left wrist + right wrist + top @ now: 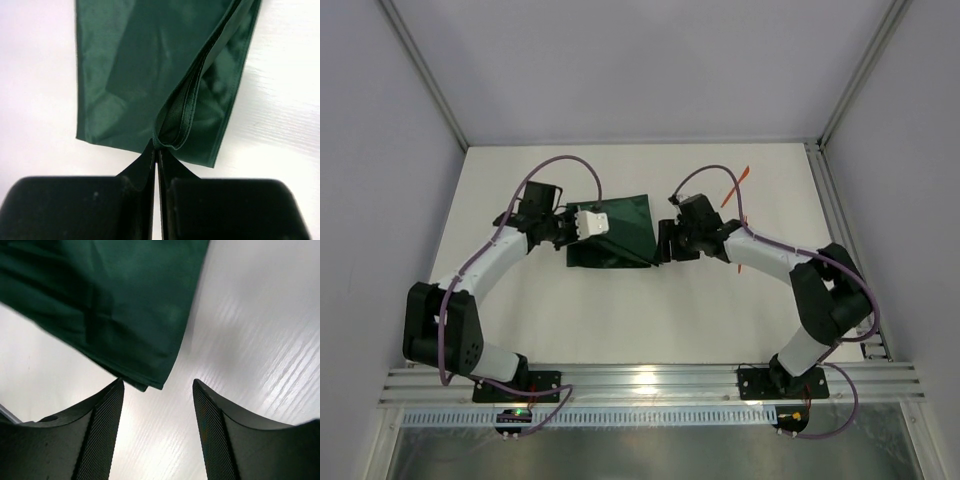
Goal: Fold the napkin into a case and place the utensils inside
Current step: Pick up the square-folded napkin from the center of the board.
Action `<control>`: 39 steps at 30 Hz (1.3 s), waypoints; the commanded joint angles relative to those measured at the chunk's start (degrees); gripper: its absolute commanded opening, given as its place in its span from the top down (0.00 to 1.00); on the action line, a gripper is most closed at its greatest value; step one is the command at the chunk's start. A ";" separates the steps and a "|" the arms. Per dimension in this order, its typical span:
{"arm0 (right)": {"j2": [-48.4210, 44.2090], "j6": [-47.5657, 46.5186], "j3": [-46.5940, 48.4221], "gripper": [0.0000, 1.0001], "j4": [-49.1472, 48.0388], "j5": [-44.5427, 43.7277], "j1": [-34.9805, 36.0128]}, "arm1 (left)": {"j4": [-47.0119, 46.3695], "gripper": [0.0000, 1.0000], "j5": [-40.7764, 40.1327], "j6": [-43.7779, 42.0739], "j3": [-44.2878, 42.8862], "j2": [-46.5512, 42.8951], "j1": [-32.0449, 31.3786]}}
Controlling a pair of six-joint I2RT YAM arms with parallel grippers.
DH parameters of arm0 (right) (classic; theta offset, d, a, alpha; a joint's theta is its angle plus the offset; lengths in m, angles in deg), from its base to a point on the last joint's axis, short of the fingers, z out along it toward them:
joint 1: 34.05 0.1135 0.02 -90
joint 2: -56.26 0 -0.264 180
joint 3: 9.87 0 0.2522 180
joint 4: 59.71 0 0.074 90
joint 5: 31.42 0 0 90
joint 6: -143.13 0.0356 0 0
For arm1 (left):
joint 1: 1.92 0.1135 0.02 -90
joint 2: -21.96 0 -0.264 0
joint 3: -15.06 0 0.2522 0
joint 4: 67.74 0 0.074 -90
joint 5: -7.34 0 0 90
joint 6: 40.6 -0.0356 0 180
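- The dark green soft cloth napkin (620,232), partly folded, lies on the white desk (650,310) about mid-way between its left and right edges.
- The left gripper (155,150) has its 2 black fingers pressed together, pinching a doubled edge of the cloth.
- The right gripper (157,390) stands spread and holds nothing, the cloth's corner just beyond its fingertips.
- 2 thin bright orange plastic utensils (734,188) lie toward the desk's far right corner.

The napkin (125,75) is smooth cloth with a slight sheen; the table (260,340) is glossy white, faintly wood-grained.
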 commanded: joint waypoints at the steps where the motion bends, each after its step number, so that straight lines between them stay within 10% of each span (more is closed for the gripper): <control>1: -7.10 -14.89 0.53 0.38 -6.02 1.45 1.30 | -2.37 1.00 3.49 4.12 -3.78 0.56 1.69; 11: -10.71 -53.51 -5.35 0.35 -14.63 5.05 5.96 | -2.37 1.00 4.81 4.74 -4.31 2.14 3.09; 30: 1.41 -57.49 -8.43 0.35 -23.51 -8.20 14.05 | -1.67 1.00 5.77 5.53 -5.02 3.02 3.18; 39: 4.67 -55.12 -5.53 0.72 -23.43 -14.89 14.05 | -1.14 1.00 5.60 5.35 -5.11 3.11 3.27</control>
